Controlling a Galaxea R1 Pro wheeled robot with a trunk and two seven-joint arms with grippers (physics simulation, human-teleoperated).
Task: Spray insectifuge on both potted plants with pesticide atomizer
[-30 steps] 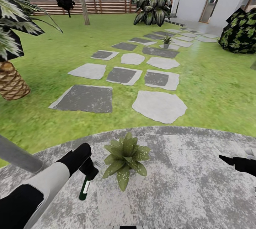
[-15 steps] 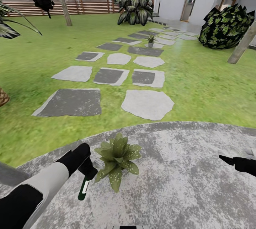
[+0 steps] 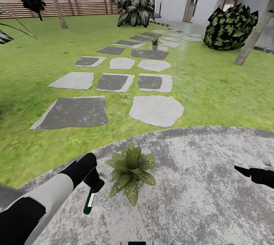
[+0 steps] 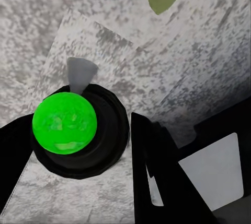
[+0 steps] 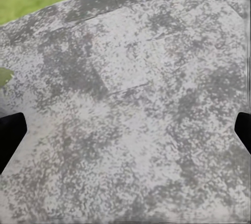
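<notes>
On the round grey patio point(image 3: 213, 207) of a simulated garden, the robot's left gripper point(image 3: 93, 184) pinches one pesticide atomizer point(image 3: 89, 202), the dark green bottle hanging base-down just beside the nearer potted plant point(image 3: 131, 168). The bottle carries a white label; no writing on it can be read. From the left wrist camera, the atomizer point(image 4: 70, 130) appears end-on, a bright green disc in a dark ring, with a dark finger point(image 4: 157, 177) alongside it.

Two potted plants are in sight: one rosette of pointed, speckled leaves on the patio, and a second, smaller one point(image 3: 155, 42) far off among the stepping stones point(image 3: 156, 109), of which roughly a dozen and a half cross the lawn point(image 3: 213, 85).

The right gripper point(image 3: 253, 172) hovers over bare paving at the patio's right side, its fingers spread wide and holding nothing; the right wrist camera shows both dark fingertips point(image 5: 10, 138) at opposite edges of the grey stone.

A wooden slat fence point(image 3: 83, 5), one large leafy bush point(image 3: 133, 3) and one round dark shrub point(image 3: 228, 28) line the background.
</notes>
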